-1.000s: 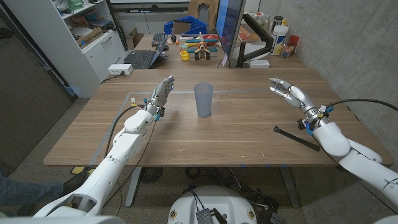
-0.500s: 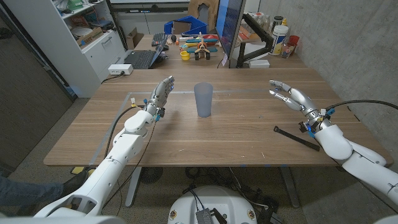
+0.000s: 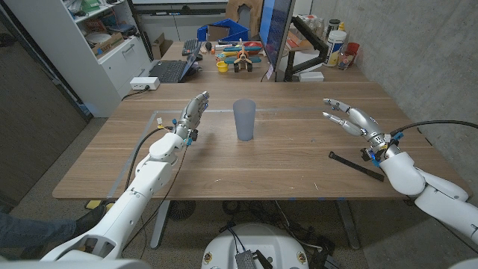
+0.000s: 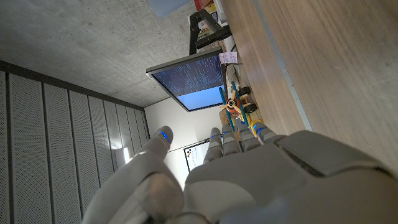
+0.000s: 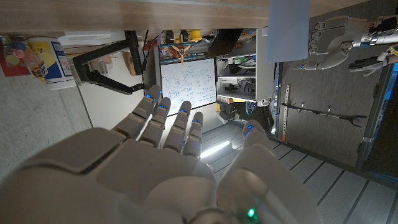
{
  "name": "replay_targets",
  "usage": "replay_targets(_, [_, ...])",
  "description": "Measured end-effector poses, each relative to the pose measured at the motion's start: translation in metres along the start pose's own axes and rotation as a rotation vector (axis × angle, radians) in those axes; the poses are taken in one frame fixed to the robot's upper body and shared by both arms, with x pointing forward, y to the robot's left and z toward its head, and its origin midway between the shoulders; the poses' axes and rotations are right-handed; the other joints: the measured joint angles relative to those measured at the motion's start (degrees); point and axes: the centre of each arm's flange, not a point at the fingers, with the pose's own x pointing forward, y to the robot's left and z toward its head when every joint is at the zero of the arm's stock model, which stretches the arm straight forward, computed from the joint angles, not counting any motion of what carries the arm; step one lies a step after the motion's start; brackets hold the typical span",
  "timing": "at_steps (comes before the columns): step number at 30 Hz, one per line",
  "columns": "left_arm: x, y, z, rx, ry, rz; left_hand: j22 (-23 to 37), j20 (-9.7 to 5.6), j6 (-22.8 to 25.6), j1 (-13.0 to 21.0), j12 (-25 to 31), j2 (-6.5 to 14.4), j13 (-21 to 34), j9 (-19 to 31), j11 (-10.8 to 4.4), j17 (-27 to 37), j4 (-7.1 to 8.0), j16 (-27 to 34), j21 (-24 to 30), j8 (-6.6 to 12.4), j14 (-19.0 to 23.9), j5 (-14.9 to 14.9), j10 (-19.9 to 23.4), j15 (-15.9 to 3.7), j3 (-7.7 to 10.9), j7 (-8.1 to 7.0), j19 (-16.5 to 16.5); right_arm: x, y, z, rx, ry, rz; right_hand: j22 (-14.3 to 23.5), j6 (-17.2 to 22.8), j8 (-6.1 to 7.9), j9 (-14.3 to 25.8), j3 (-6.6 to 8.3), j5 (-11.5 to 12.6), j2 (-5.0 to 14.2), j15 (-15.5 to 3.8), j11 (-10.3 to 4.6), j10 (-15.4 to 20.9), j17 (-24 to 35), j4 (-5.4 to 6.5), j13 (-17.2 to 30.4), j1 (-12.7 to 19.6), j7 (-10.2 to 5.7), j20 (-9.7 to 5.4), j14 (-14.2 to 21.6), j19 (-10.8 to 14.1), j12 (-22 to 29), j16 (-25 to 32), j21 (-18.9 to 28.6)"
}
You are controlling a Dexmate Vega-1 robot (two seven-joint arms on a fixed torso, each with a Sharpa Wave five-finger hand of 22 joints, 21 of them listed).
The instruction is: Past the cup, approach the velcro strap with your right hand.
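On the table's right side, the strap [image 3: 357,165] lies flat beside the right wrist, likely light and limp, best pinched mid-length, while the right hand [image 3: 348,116] hovers empty, fingers spread.

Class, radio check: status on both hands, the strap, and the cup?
Both hands, left and right, open, holding nothing. Velcro strap untouched beside right wrist. Cup upright mid-table, not blocking.
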Motion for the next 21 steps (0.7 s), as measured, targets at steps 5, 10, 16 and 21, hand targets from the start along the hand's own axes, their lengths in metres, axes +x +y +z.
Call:
replay_targets(5, [0.001, 0.000, 0.001, 0.001, -0.001, 0.000, 0.0, 0.00, 0.0, 0.0, 0.0, 0.0, 0.0, 0.0, 0.00, 0.0, 0.00, 0.0, 0.0, 0.00, 0.0, 0.0, 0.0, 0.00, 0.00, 0.00, 0.0, -0.002, 0.000, 0.002, -0.033, -0.003, 0.002, 0.0, 0.1, 0.00, 0.0, 0.00, 0.0, -0.18, 0.00, -0.07, 0.1, 0.0, 0.00, 0.0, -0.2, -0.52, 0.00, 0.0, 0.0, 0.0, 0.0, 0.0])
replay_targets(10, [0.001, 0.000, 0.001, 0.002, 0.000, -0.006, 0.0, 0.00, 0.0, -0.1, 0.0, 0.1, 0.0, 0.0, 0.00, 0.0, 0.00, 0.0, -0.2, 0.00, 0.0, 0.0, 0.0, 0.00, 0.00, 0.00, 0.0, -0.006, 0.000, 0.005, -0.074, -0.012, 0.010, 0.0, 0.1, 0.00, 0.0, 0.00, 0.4, -0.38, 0.00, -0.07, 0.1, 0.0, 0.00, 0.0, -0.4, -0.52, 0.00, 0.0, 0.0, 0.0, -0.2, -0.2])
replay_targets(16, [0.001, 0.001, 0.001, 0.004, 0.002, -0.006, 0.0, 0.00, 0.0, -0.2, 0.0, 0.4, 0.0, 0.0, 0.00, 0.0, 0.00, 0.0, -0.3, 0.00, 0.0, 0.0, 0.0, 0.00, 0.00, 0.00, 0.0, -0.010, 0.001, 0.006, -0.113, -0.016, 0.016, 0.0, 0.1, 0.00, 0.0, 0.00, 0.4, -0.38, 0.00, -0.39, 0.4, 0.0, 0.00, 0.0, -0.4, -0.94, 0.31, 0.0, 0.3, 0.0, -0.2, -0.5])
replay_targets(21, [0.001, 0.001, 0.001, 0.004, 0.004, -0.007, 0.0, 0.00, 0.0, 0.0, 0.0, 0.6, 0.0, 0.0, 0.00, 0.0, 0.00, 0.0, -0.4, 0.00, 0.0, 0.0, 0.0, 0.00, 0.01, 0.00, 0.0, -0.013, 0.002, 0.007, -0.141, -0.018, 0.016, 0.0, 0.2, 0.00, 0.0, 0.00, 0.8, -0.37, 0.00, -0.62, 0.2, 0.0, 0.00, 0.3, -0.4, -1.24, 0.31, 0.0, 0.3, 0.0, -0.2, -0.6])
